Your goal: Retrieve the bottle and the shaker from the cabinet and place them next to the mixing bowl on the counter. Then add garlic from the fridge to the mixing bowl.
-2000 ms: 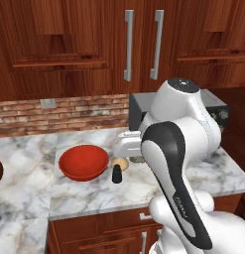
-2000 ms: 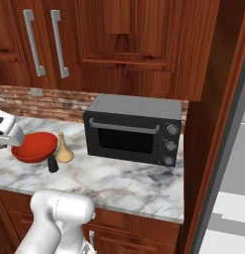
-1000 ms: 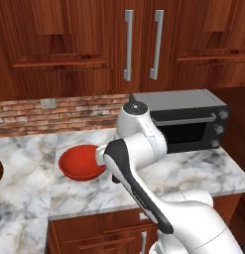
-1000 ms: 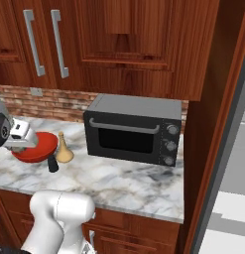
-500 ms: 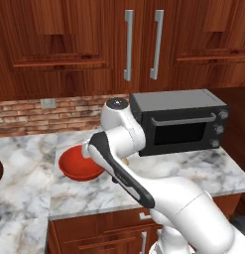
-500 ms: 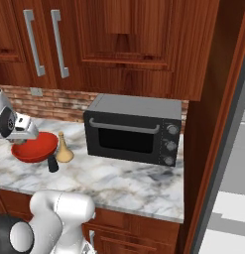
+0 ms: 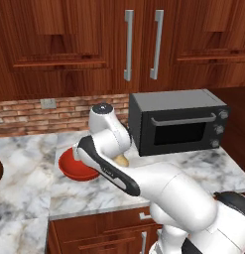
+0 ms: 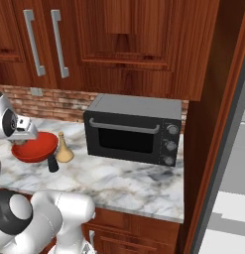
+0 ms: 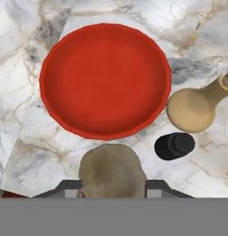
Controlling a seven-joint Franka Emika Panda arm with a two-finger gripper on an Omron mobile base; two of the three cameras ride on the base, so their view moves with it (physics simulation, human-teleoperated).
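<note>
The tool (image 9: 112,190) is closed on one beige-grey rounded lump of garlic (image 9: 111,171), which sits between its two dark fingertips (image 9: 69,189) at the near edge of the hand view. The lump is roundish, with no clear long axis. Just ahead of the tool, lower down, lies one wide shallow glossy red mixing bowl (image 9: 105,79), mouth up, resting on the white grey-veined marble worktop (image 9: 23,138). To the right of the tool in the hand view stands one small black tapered shaker (image 9: 174,145), upright, seen from above. Just beyond it is one tan bottle with a bulbous base (image 9: 194,108), also upright, its thin neck leaning toward the right edge of that view. Bowl, shaker and bottle are near each other but apart. In the right base view the tool (image 8: 30,133) hangs above the bowl's (image 8: 37,147) near rim, with a black microwave oven (image 8: 134,129) well off to its side.
</note>
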